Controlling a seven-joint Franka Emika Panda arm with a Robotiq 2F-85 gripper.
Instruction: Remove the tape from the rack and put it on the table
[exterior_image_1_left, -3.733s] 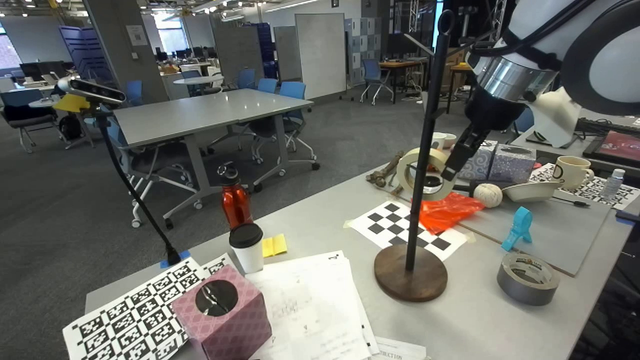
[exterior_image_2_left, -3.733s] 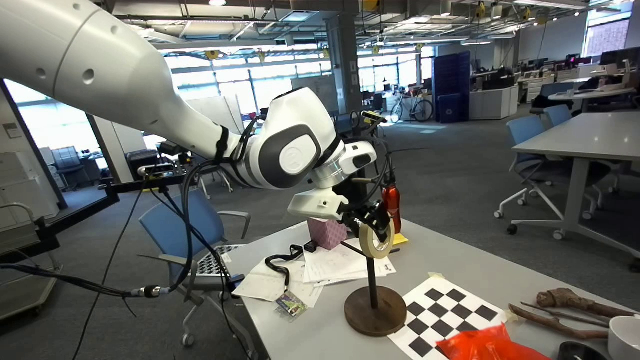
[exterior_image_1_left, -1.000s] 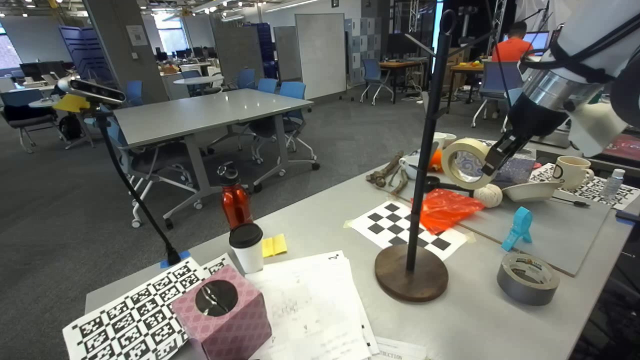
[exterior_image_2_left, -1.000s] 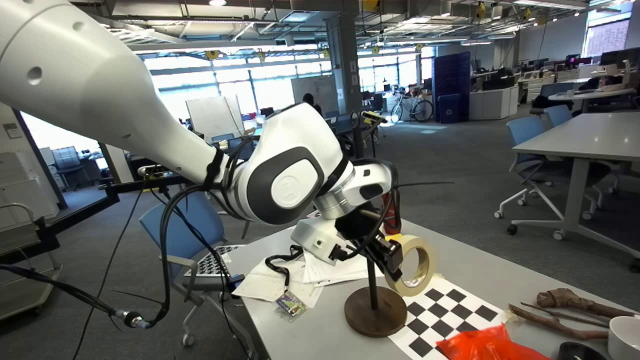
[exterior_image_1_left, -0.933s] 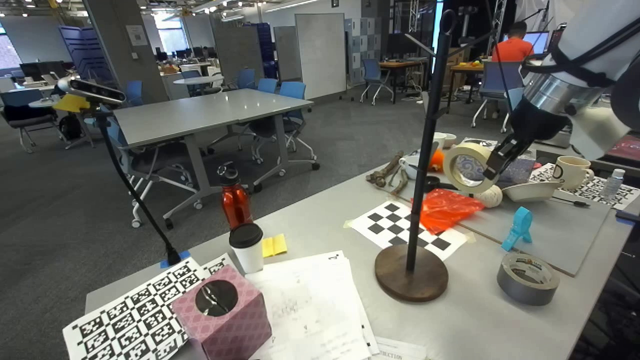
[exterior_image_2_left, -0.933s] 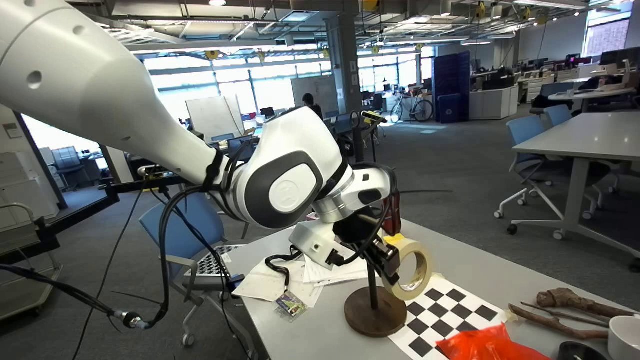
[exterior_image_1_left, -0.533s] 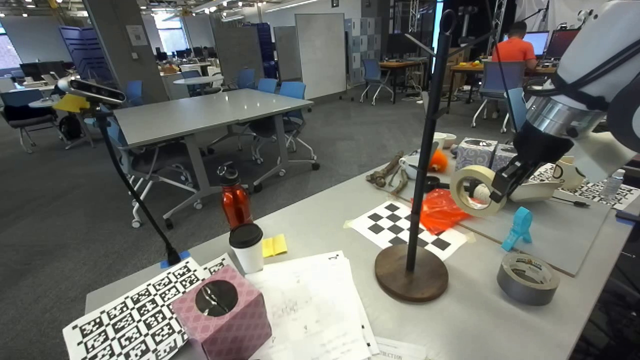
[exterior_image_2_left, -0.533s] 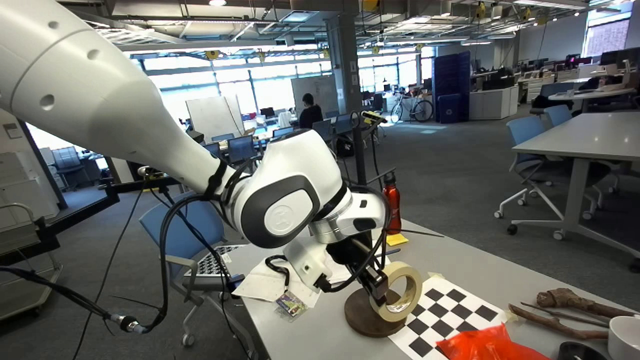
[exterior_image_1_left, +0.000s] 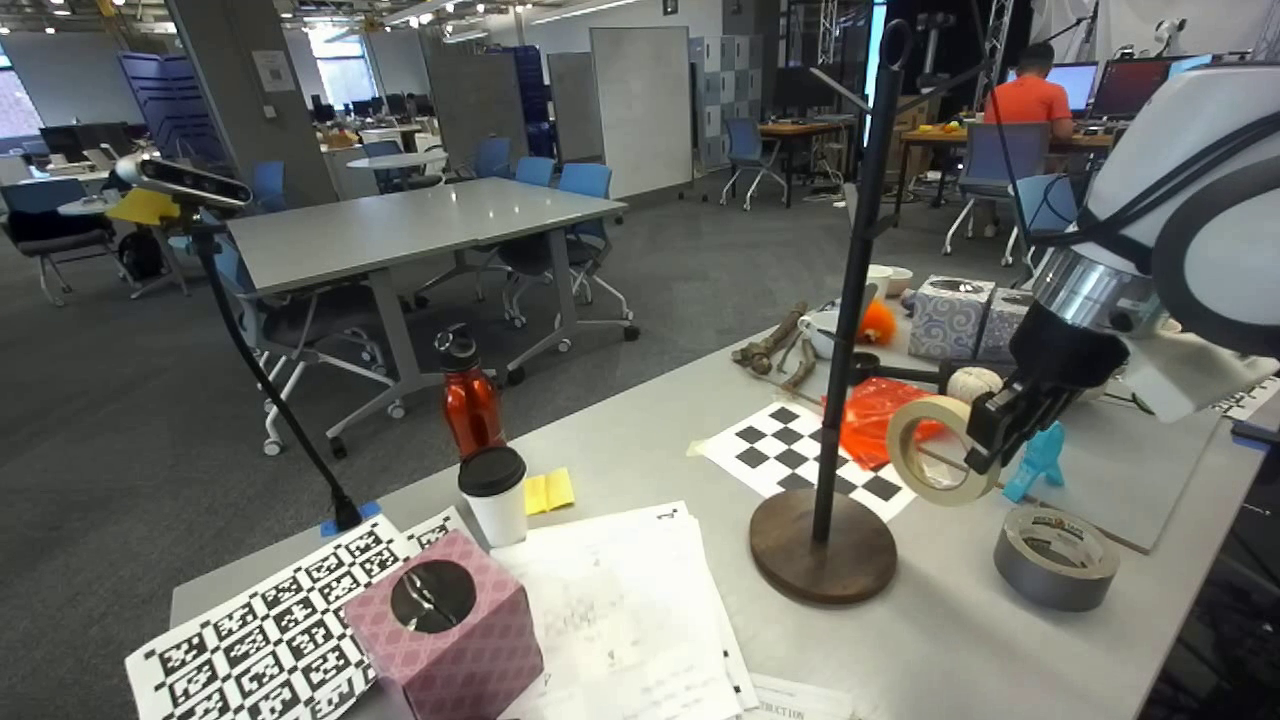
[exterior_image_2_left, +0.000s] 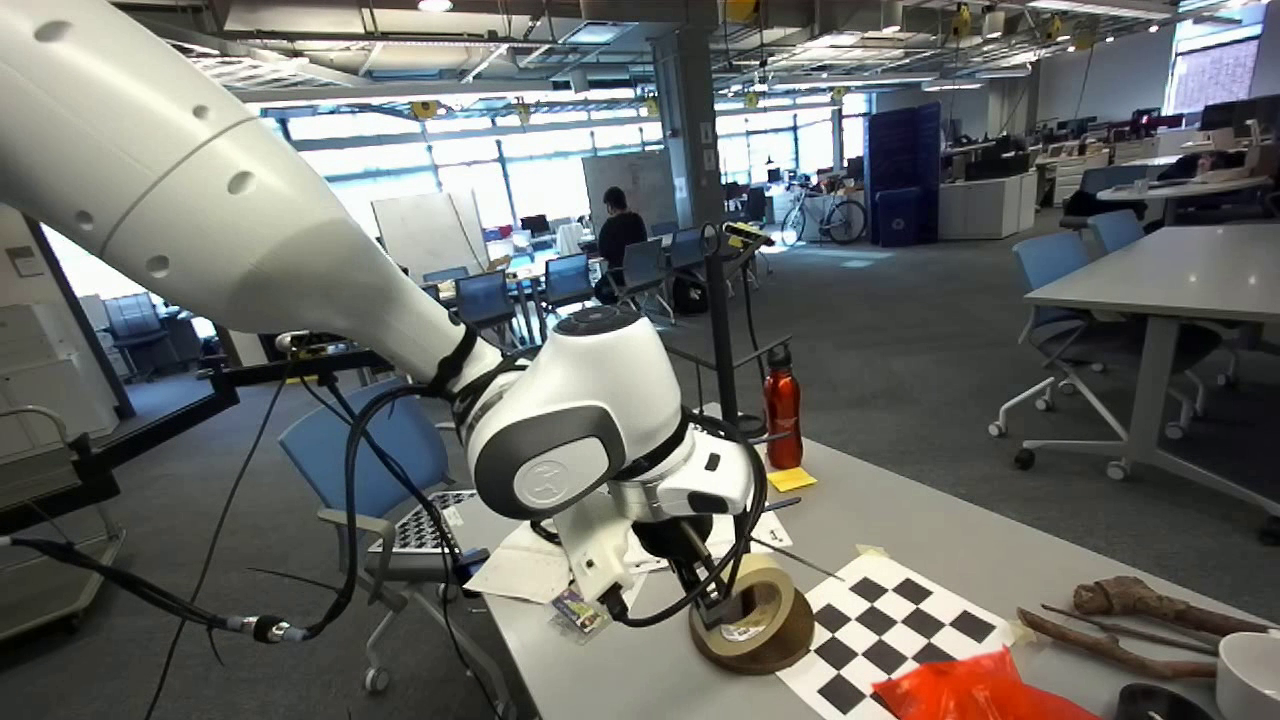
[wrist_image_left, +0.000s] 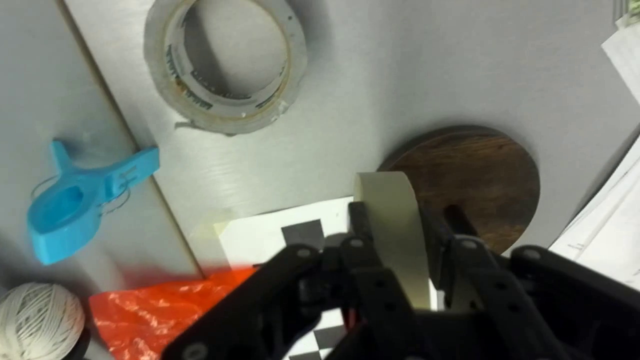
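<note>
My gripper (wrist_image_left: 392, 215) is shut on the cream-beige tape (wrist_image_left: 395, 235), one finger on each flat side of the roll in the wrist view. The tape (exterior_image_1_left: 902, 445) is held on edge, above the table (exterior_image_1_left: 940, 640) and off the rack (exterior_image_1_left: 850, 300), to the right of its pole in an exterior view. There the gripper (exterior_image_1_left: 985, 440) grips the ring's right side. In an exterior view the tape (exterior_image_2_left: 775, 572) overlaps the rack's brown disc base (exterior_image_2_left: 745, 663), and the arm covers part of the pole. The exact gap between tape and table cannot be told.
A dark grey tape roll (exterior_image_1_left: 1057, 560) and a blue clip (exterior_image_1_left: 1040, 462) lie near the held tape. Under and behind it are an orange-red plastic bag (exterior_image_1_left: 875, 420) and a checkered sheet (exterior_image_1_left: 790, 450). Papers (exterior_image_1_left: 620, 610) and a pink tissue box (exterior_image_1_left: 450, 630) occupy the other side.
The tape was beside the upper pole several seconds ago. It moved away from the pole with the gripper, then came down toward the table over the last second. The grip stayed shut.
</note>
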